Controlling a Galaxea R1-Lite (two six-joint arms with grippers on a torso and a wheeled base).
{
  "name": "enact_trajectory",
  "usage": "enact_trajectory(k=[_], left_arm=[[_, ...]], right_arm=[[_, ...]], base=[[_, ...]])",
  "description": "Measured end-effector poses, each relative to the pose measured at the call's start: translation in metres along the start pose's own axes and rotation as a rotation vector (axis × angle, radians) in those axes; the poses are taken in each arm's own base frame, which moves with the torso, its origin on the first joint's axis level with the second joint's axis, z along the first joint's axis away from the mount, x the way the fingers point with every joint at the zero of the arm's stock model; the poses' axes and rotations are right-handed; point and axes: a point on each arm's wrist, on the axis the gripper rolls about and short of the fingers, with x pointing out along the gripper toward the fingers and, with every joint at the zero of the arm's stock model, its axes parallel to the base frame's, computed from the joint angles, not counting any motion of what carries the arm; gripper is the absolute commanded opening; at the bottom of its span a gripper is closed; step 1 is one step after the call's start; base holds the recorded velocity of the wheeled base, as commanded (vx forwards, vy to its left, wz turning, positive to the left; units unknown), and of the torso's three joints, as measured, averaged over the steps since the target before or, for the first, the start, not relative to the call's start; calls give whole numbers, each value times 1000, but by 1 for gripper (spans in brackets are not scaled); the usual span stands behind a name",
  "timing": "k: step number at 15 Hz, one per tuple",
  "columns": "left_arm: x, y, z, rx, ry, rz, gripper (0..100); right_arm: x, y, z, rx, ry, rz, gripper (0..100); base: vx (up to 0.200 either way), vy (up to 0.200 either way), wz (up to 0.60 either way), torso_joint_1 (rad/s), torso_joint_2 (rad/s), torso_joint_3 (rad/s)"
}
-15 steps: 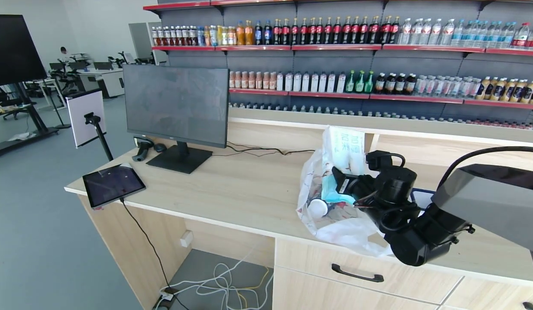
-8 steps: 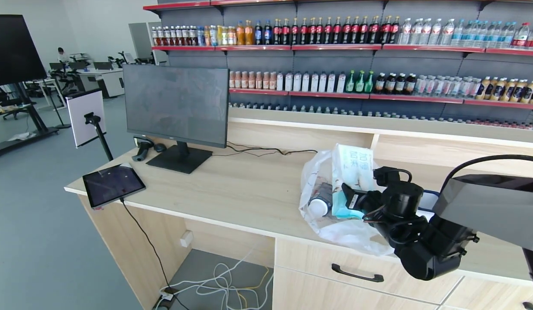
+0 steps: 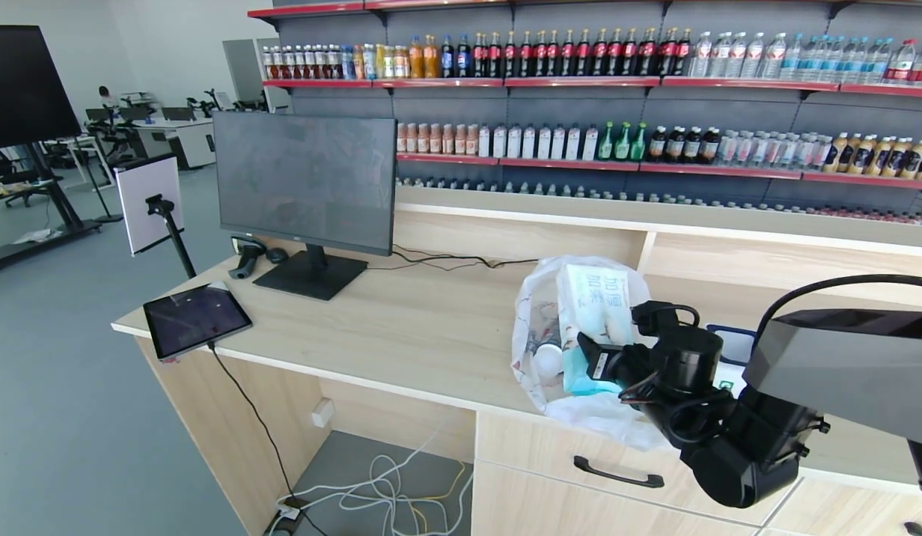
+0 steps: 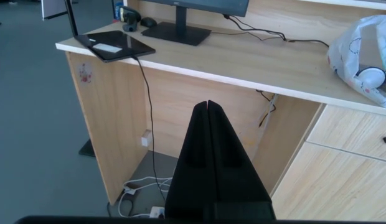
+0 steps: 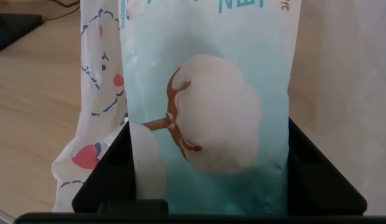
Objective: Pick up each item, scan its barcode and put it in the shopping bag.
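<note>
Head view: the monitor [image 3: 304,182] stands at ten o'clock from the shopping bag [image 3: 531,313], and the tablet [image 3: 196,318] at nine o'clock. The right gripper [image 3: 591,357] squeezes the tissue pack [image 3: 598,298] inside the bag, beside a bottle [image 3: 548,362]. The left gripper [image 4: 207,109] is pinched closed. The pack sits lower than before.

The right gripper [image 5: 208,158] holds a soft pack [image 5: 211,93] in the centre of the frame. The pack is pale teal and white with a cotton boll printed on it. The two black fingers [image 5: 109,180] press against its opposite sides. Just behind the pack is the thin white shopping bag [image 5: 96,68], printed with red hearts and blue outlines, resting on the light wooden desk [image 5: 31,106].
</note>
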Motion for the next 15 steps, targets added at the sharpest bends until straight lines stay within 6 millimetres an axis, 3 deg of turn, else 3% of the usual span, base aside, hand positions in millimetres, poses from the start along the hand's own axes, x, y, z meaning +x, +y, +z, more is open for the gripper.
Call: enact_trajectory(k=[4, 10, 15], left_arm=[[0, 0, 0, 1, 0, 0, 0], [0, 0, 0, 19, 1, -2, 0], [0, 0, 0, 16, 1, -2, 0]], right_arm=[[-5, 10, -3, -6, 11, 25, 0], [1, -8, -8, 0, 63, 3, 0], [13, -11, 5, -7, 146, 14, 0]], base=[[0, 0, 0, 0, 0, 0], [0, 0, 0, 0, 0, 0], [0, 0, 0, 0, 0, 0]])
